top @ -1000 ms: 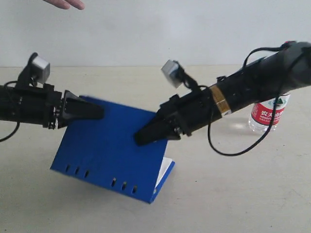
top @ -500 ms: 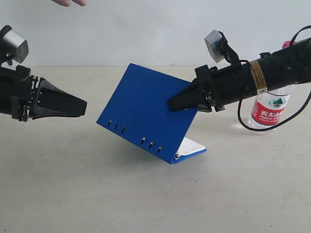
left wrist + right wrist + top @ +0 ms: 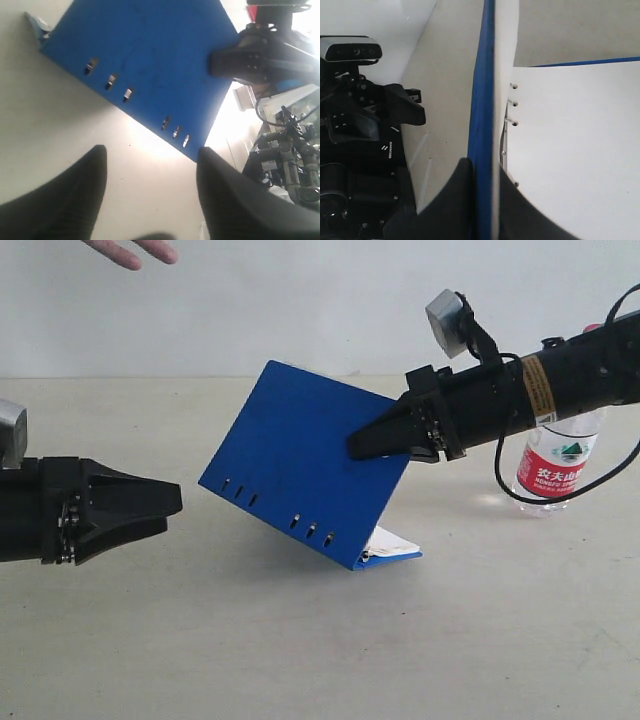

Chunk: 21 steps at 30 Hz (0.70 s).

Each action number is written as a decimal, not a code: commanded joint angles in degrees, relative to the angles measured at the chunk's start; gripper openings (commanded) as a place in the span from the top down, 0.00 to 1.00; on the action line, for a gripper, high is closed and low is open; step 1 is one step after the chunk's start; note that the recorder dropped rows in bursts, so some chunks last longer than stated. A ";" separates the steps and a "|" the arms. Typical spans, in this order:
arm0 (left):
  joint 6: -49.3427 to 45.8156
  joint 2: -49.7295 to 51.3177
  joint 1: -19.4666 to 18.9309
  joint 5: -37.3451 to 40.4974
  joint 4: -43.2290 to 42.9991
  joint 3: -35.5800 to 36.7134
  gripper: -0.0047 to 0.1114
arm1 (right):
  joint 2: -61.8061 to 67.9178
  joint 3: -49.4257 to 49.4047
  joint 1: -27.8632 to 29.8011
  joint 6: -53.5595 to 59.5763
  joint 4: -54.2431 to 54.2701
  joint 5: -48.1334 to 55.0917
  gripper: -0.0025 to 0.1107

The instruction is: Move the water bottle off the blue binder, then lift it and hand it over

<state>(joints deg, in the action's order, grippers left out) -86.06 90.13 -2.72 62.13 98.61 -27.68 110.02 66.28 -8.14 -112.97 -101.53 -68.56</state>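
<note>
Here, right hand [image 3: 356, 448] clamps the blue binder [image 3: 295, 465] cover; left hand [image 3: 171, 511] gapes, empty.

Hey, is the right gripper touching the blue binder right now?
Touching. In the right wrist view, the right gripper pinches the raised cover of the blue binder, one finger on each side, no gap.
</note>
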 commanded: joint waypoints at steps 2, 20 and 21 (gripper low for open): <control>2.28 2.44 -0.03 -1.34 1.34 0.43 0.52 | -0.94 0.34 0.12 0.64 1.58 -1.41 0.98; 14.00 21.24 0.08 6.64 1.34 -10.72 0.52 | -0.94 0.34 -3.17 5.17 2.39 -1.41 0.98; 14.00 21.24 0.08 6.64 1.34 -11.36 0.52 | -0.94 0.34 -3.50 5.38 2.94 -1.41 0.98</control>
<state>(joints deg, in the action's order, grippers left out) -71.55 111.13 -2.72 68.18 99.33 -37.22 110.02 66.28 -10.53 -109.33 -101.53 -68.23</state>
